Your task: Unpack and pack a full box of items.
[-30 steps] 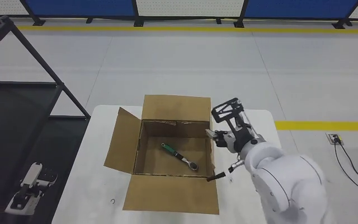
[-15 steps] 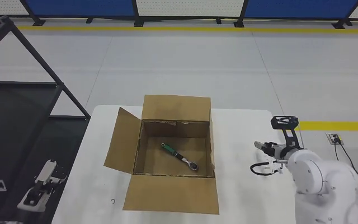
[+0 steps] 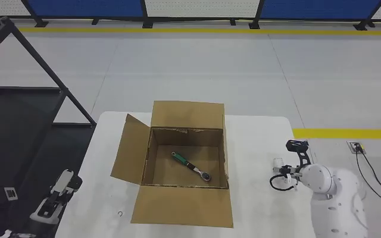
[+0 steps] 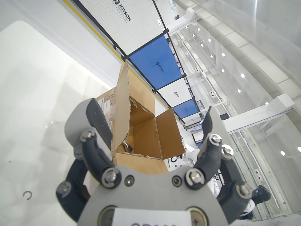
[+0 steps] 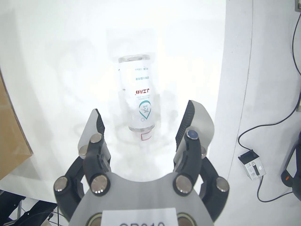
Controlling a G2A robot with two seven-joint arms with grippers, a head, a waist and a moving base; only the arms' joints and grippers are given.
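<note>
One second ago the right gripper [image 5: 144,111] was at the side wall of the box [image 3: 184,208]. Now it has travelled away from it, toward the edge of the table [image 3: 101,178], and its fingers stand released, wide apart. Just ahead of them, in line with the gap and not touching them, a clear bottle [image 5: 137,90] lies on its side on the table. I judge that this bottle is about to be picked up, to be packed into the box. The box is now well apart from this gripper, with its flaps open, and inside it one ratchet wrench [image 3: 190,166] lies on the bottom. The left gripper [image 4: 151,109] is also released and empty, with the box ahead of it, well apart
</note>
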